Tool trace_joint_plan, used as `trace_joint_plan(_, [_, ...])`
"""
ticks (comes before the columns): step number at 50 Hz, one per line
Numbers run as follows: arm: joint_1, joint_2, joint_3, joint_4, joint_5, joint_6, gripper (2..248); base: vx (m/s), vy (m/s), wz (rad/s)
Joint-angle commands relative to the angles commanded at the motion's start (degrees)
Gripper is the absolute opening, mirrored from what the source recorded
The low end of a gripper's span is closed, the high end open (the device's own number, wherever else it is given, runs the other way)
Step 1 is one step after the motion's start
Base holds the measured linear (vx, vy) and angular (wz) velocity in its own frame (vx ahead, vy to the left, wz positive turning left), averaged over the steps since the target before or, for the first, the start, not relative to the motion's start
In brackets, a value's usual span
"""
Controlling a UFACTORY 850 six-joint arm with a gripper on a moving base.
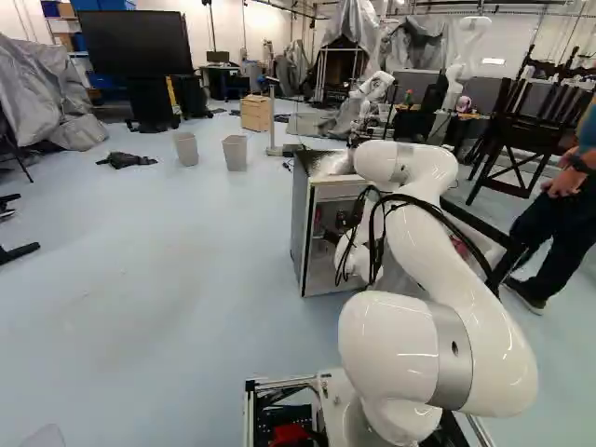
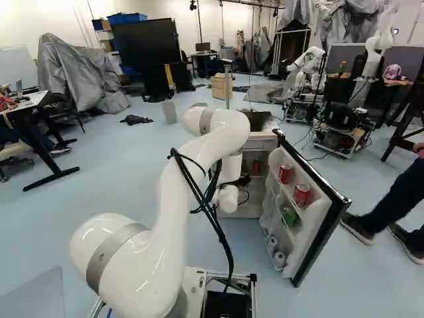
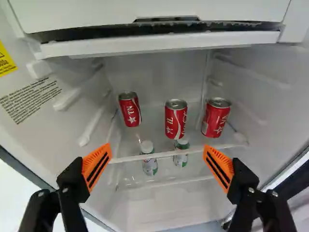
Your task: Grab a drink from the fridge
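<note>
In the left base view my gripper [image 1: 345, 222] shows as a small dark shape at the fridge's opening, partly behind the arm. The wrist view has the gripper [image 3: 157, 166] wide open, nothing between its orange pads. Ahead of it, inside the fridge [image 3: 159, 205], three red cans stand on a glass shelf: one [image 3: 130, 109], a middle one [image 3: 175, 119] and another [image 3: 216, 117]. Two white-and-green containers [image 3: 149, 164] [image 3: 180, 153] are on the level below. The fridge door [image 2: 311, 225] hangs open in the right base view, with red cans [image 2: 301, 195] and other drinks in its racks.
A freezer compartment [image 3: 159, 46] spans the fridge above the cans. The side walls flank the gripper. A person [image 1: 559, 209] stands beyond the open door. Another robot [image 2: 308, 69] is farther back, near a wooden cabinet [image 2: 221, 86].
</note>
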State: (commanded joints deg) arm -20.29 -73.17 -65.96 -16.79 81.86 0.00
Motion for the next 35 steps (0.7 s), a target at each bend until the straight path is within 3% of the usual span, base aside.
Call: trace_joint_plan(35, [-0.57, -4.96, -9.68, 0.0, -4.26, 0.0, 247, 0.0, 0.0, 0.0])
